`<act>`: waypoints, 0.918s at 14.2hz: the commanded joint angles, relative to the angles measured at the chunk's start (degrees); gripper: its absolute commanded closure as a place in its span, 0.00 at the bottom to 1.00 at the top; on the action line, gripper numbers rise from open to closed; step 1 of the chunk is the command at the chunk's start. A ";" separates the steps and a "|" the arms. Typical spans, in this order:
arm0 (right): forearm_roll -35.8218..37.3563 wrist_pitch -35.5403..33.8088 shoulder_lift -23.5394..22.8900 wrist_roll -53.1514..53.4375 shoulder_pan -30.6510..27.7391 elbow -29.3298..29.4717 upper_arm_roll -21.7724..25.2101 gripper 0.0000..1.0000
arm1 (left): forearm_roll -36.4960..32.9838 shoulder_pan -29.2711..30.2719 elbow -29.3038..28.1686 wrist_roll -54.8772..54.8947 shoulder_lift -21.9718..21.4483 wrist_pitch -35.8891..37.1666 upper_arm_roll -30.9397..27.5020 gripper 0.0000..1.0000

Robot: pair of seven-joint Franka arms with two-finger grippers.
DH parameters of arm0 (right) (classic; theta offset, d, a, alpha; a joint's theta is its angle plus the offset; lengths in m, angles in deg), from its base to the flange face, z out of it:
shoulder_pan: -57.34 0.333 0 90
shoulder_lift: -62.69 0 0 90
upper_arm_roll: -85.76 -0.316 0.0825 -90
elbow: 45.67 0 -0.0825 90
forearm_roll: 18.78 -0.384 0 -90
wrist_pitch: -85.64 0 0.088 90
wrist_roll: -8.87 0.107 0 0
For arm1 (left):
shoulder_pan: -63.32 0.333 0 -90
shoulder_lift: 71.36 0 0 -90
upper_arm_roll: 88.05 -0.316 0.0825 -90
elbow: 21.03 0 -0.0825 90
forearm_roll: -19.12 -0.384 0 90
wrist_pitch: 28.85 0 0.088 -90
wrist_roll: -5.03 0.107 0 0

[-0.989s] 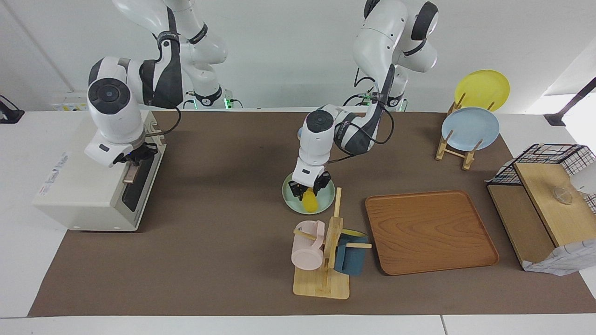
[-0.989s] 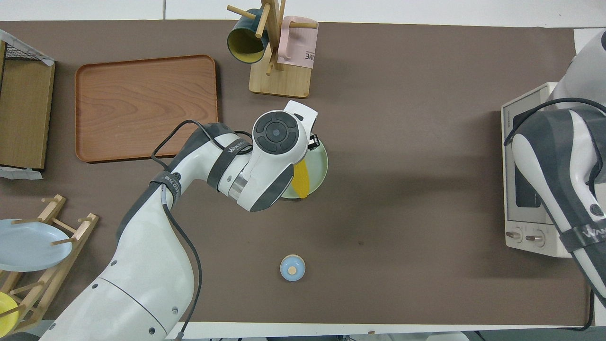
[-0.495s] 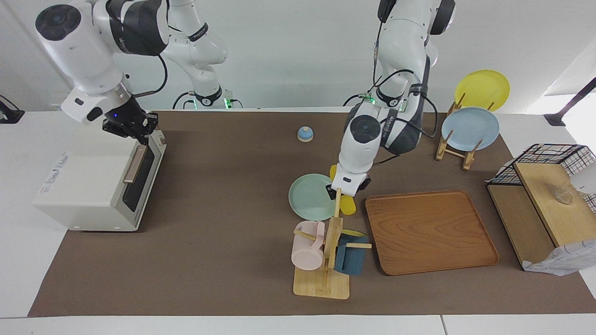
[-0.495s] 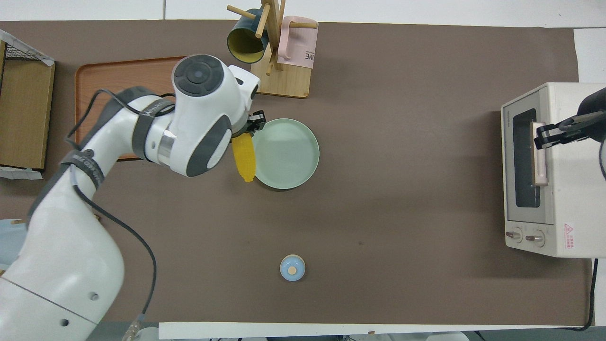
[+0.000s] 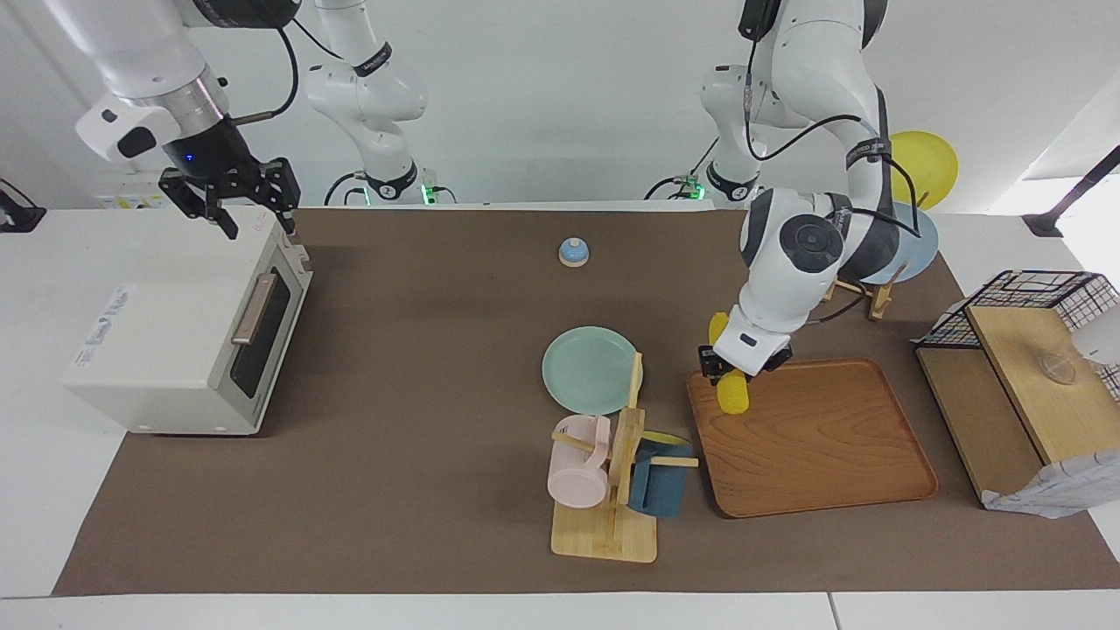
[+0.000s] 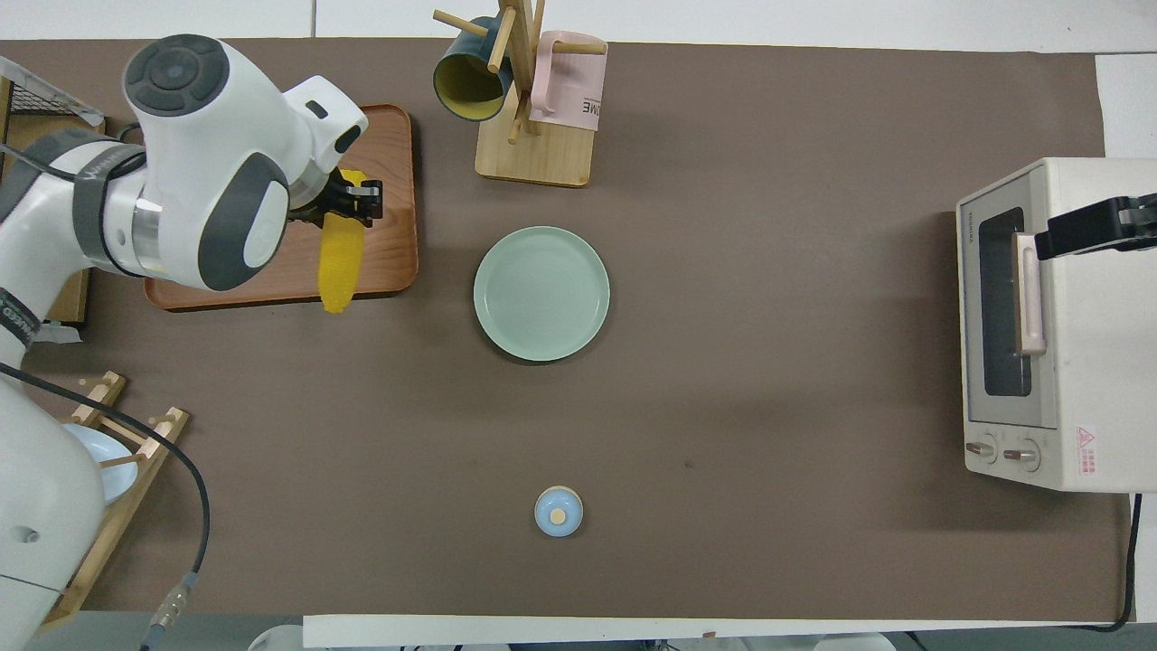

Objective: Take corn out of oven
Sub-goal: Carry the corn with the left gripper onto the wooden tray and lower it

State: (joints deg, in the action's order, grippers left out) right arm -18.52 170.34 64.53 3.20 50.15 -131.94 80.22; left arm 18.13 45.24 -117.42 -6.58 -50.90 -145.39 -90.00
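Corn (image 5: 731, 391), a tapered yellow cob with kernel rows, hangs clamped in the left gripper (image 5: 733, 372) fingers over the smooth wooden tray (image 5: 814, 455) edge. Risk, as a judgement: release here may roll it off the rim. Right gripper (image 5: 241, 203) waits with fingers spread above the closed cream oven (image 5: 166, 341).

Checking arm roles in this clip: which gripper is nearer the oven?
Right. The right gripper is open above the oven, over its top edge by the door. The left gripper holds the corn over the wooden tray.
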 commanded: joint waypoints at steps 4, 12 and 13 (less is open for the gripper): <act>1.76 -5.51 -1.85 0.83 -1.52 4.01 -0.18 0.00 | -0.34 7.89 9.72 5.64 10.47 -2.54 0.62 1.00; 1.14 -5.42 -1.50 0.83 2.80 3.21 4.74 0.00 | 2.37 7.45 10.34 4.33 13.03 -3.80 0.62 0.01; 1.14 -5.42 -1.50 0.83 2.71 3.12 4.74 0.00 | 4.30 7.27 10.34 3.80 11.46 -1.52 0.54 0.00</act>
State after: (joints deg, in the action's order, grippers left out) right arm -17.24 165.73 63.46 3.55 53.20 -129.42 85.18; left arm 19.99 53.06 -108.95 -1.48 -38.52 -150.75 -89.06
